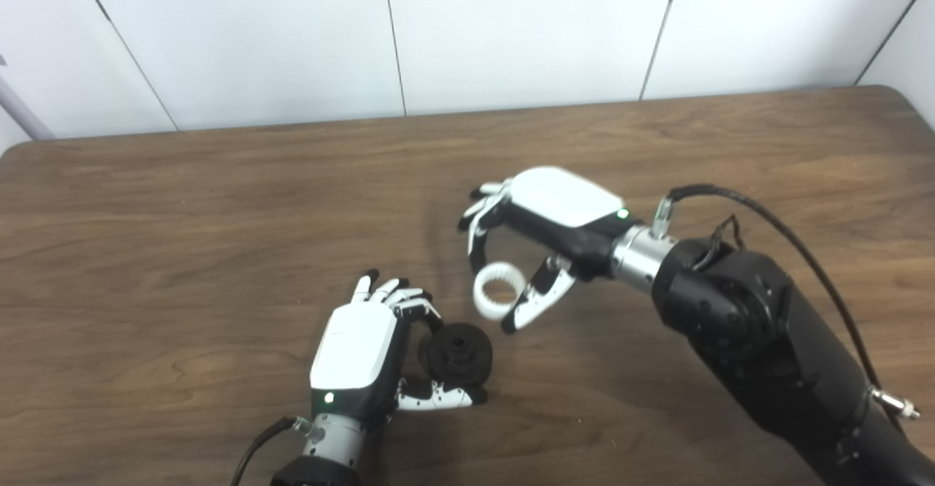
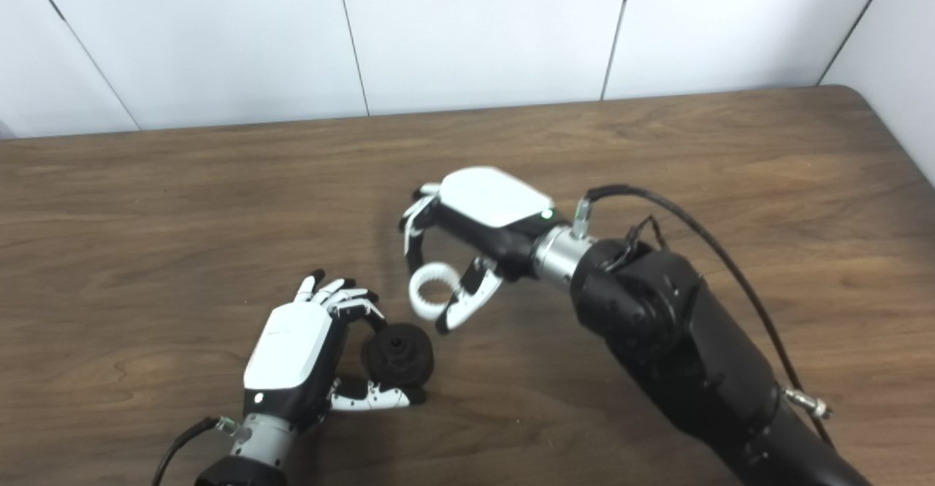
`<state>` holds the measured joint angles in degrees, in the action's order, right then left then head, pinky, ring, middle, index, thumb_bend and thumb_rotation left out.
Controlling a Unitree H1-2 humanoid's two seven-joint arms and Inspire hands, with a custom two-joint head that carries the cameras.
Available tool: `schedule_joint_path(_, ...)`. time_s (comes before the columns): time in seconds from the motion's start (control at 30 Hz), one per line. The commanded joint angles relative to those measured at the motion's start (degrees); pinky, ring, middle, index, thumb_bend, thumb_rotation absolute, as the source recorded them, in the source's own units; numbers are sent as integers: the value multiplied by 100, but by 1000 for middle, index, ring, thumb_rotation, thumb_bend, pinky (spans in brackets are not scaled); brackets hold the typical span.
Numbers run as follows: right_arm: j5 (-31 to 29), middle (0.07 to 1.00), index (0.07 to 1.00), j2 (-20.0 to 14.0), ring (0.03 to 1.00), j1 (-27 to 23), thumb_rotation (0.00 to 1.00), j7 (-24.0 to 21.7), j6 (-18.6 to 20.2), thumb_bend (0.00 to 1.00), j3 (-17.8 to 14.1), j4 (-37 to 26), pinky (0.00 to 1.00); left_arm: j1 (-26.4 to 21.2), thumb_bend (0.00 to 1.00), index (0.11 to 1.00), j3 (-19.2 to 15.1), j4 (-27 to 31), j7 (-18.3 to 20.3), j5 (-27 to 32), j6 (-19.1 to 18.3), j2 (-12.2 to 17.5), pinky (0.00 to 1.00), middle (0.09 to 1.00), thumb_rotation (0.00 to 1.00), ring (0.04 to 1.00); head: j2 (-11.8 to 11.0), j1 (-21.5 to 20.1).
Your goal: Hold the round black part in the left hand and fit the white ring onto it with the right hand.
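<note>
My left hand (image 1: 365, 347) sits near the table's front edge, shut on the round black part (image 1: 459, 354), a stepped disc with a hole in its centre, pinched between fingers and thumb. My right hand (image 1: 537, 241) hovers just up and to the right of it, shut on the white ring (image 1: 498, 292), which has a toothed inner face. The ring hangs a short gap above and right of the black part, not touching it.
The brown wooden table (image 1: 219, 201) stretches wide to the left and back. White wall panels (image 1: 511, 25) stand behind its far edge. A black cable (image 1: 789, 237) loops off my right forearm.
</note>
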<state>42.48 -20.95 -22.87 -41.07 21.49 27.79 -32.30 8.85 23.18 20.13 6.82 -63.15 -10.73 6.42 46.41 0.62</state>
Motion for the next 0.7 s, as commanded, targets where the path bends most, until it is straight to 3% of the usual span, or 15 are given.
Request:
schedule_joint_path(0.0, 101, 808, 484, 42, 927, -134, 138, -48, -167, 522, -5, -248, 952, 75, 525, 483, 115, -103, 297, -117, -73, 7, 1000, 774, 54, 886, 23, 24)
schedule_joint_path(0.67, 225, 815, 483, 315, 929, 203, 136, -128, -683, 522, 110, -76, 936, -21, 524, 483, 166, -234, 208, -165, -104, -55, 1000, 769, 54, 876, 143, 124)
